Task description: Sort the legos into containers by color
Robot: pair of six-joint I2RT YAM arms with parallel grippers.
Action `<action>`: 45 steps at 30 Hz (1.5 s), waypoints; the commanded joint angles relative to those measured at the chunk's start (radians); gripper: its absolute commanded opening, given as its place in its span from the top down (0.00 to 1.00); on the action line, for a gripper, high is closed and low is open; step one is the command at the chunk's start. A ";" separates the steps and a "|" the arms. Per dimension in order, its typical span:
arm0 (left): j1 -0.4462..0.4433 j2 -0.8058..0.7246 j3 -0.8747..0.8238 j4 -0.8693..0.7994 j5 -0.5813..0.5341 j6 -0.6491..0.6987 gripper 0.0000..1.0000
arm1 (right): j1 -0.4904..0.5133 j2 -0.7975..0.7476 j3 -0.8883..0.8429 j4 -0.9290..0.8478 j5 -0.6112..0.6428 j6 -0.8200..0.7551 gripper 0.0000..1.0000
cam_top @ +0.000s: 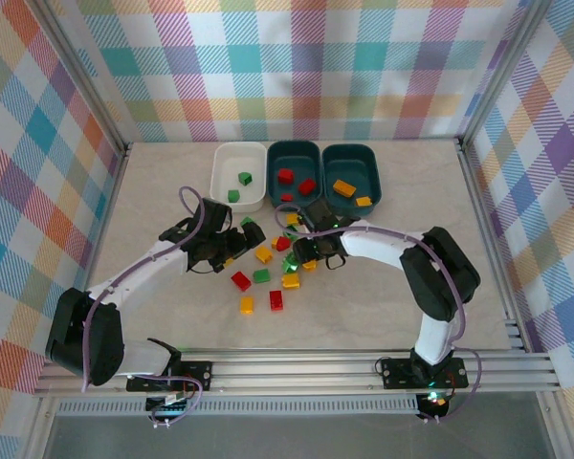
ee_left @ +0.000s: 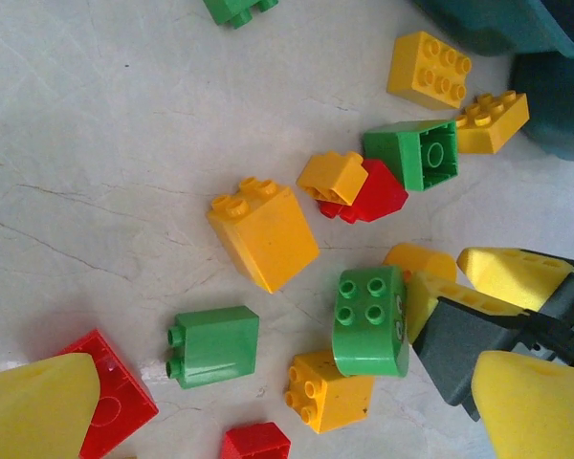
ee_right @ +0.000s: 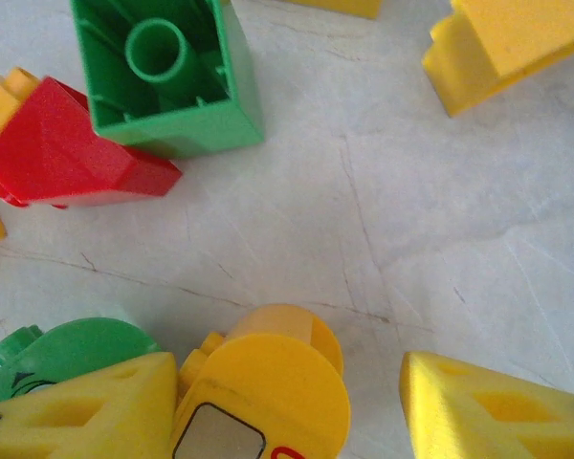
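Note:
Loose legos lie in the middle of the table: several red ones (cam_top: pixel 240 280), green ones and yellow ones (cam_top: pixel 247 305). My left gripper (cam_top: pixel 237 247) (ee_left: pixel 282 397) is open over a green brick (ee_left: pixel 215 344), a yellow brick (ee_left: pixel 330 390) and a rounded green brick (ee_left: pixel 371 320). My right gripper (cam_top: pixel 303 254) (ee_right: pixel 287 382) is open around a rounded yellow brick (ee_right: pixel 268 392), which touches its left finger (ee_right: pixel 96 411) and stands apart from the right one. The white tub (cam_top: pixel 222 182) holds two green bricks, the middle teal tub (cam_top: pixel 274 172) red ones, the right teal tub (cam_top: pixel 375 172) yellow-orange ones.
The three tubs stand side by side at the back centre. A big yellow brick (ee_left: pixel 263 234), a hollow green brick (ee_right: pixel 167 72) and a red brick (ee_right: pixel 62 153) crowd the floor round the grippers. The two grippers are close together. Plaid walls enclose the table.

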 commanded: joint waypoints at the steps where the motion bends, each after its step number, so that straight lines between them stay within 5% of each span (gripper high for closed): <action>1: 0.007 -0.008 -0.011 -0.004 0.001 -0.004 0.00 | -0.045 -0.034 -0.063 -0.069 -0.018 -0.010 0.37; 13: 0.006 0.015 -0.023 0.026 0.019 -0.018 0.00 | -0.114 -0.138 -0.106 -0.089 -0.093 0.043 0.31; 23: 0.004 0.038 -0.028 0.049 0.029 -0.025 0.00 | -0.090 -0.059 -0.116 -0.072 -0.136 0.302 0.26; 35: 0.004 0.049 -0.024 0.043 0.022 -0.009 0.00 | -0.028 0.060 0.057 -0.158 0.007 0.292 0.46; 40: 0.005 0.059 -0.017 0.031 0.011 0.010 0.00 | -0.027 0.039 0.044 -0.161 0.056 0.261 0.63; 45: 0.004 0.090 -0.001 0.044 0.022 0.012 0.00 | -0.028 -0.027 0.044 -0.162 0.091 0.240 0.67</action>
